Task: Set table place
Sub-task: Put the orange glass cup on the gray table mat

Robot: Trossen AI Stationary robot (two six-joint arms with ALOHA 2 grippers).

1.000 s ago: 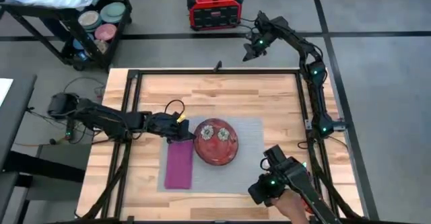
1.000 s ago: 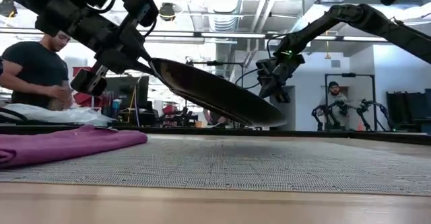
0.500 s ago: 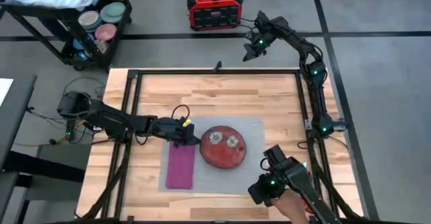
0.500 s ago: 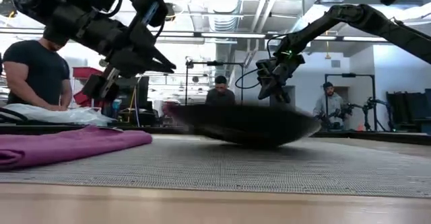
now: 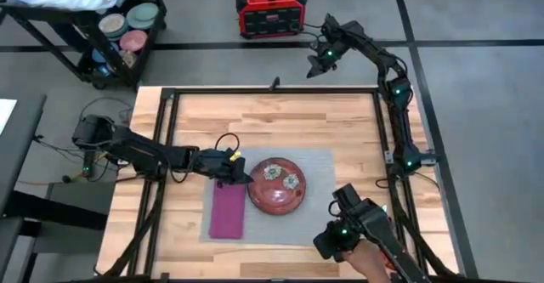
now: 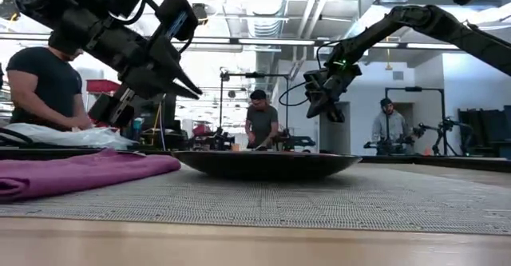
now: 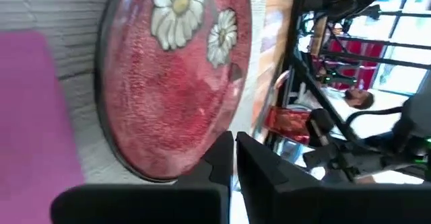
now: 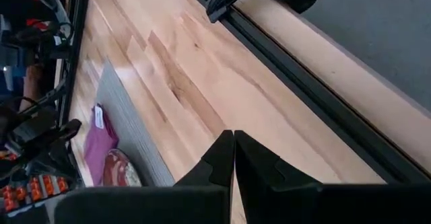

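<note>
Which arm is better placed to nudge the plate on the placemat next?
The left. Its hand sits beside the red plate on the grey placemat, fingers together. The right hand hangs beyond the table's far edge.

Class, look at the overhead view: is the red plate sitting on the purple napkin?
No. The red plate rests on the grey placemat, beside the purple napkin and apart from it.

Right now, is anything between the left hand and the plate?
Nothing visible. The left hand, fingers together, hangs just beside the plate, which lies flat on the placemat. The napkin lies beside the plate, not between them.
</note>
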